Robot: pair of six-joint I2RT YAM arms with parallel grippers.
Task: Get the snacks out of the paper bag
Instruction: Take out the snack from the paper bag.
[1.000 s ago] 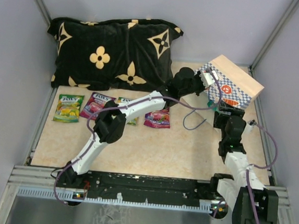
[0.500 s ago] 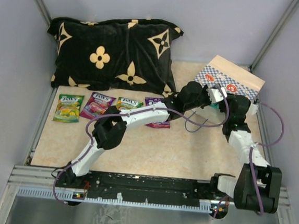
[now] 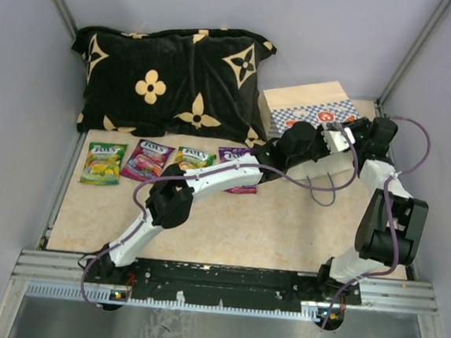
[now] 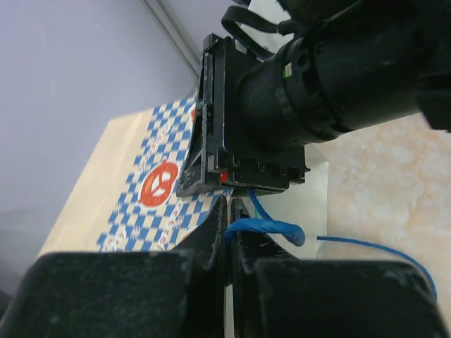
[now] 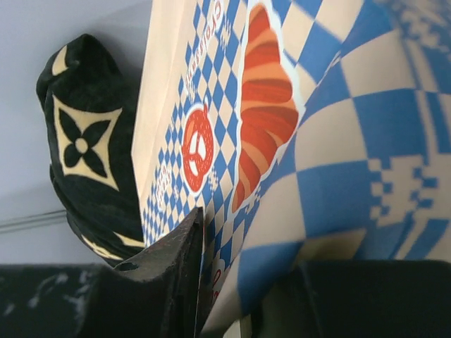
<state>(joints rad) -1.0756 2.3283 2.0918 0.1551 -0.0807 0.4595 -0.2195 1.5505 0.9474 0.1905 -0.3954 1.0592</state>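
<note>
The paper bag (image 3: 309,103), blue-and-white checkered, lies tipped over at the back right with a plain cream side up. My left gripper (image 3: 328,138) is at its front, shut on the bag's blue cord handle (image 4: 264,227), which loops out between the fingers (image 4: 211,236). My right gripper (image 3: 349,134) reaches in from the right and is slightly open around a fold of the paper bag (image 5: 296,162); one finger (image 5: 169,260) shows, the other is hidden behind the paper. Several snacks lie in a row: green (image 3: 103,162), magenta (image 3: 146,160), orange-green (image 3: 192,158), and purple (image 3: 232,154), partly under the left arm.
A black cushion (image 3: 170,77) with tan flowers fills the back left, close to the bag's left side. Grey walls enclose the table on three sides. A loose blue cord (image 3: 326,195) trails on the tan surface in front of the bag.
The bag has swung from the right corner leftward and tipped down flatter. The right gripper moved up to its right side and narrowed around the paper. The left arm followed, still holding the cord.
</note>
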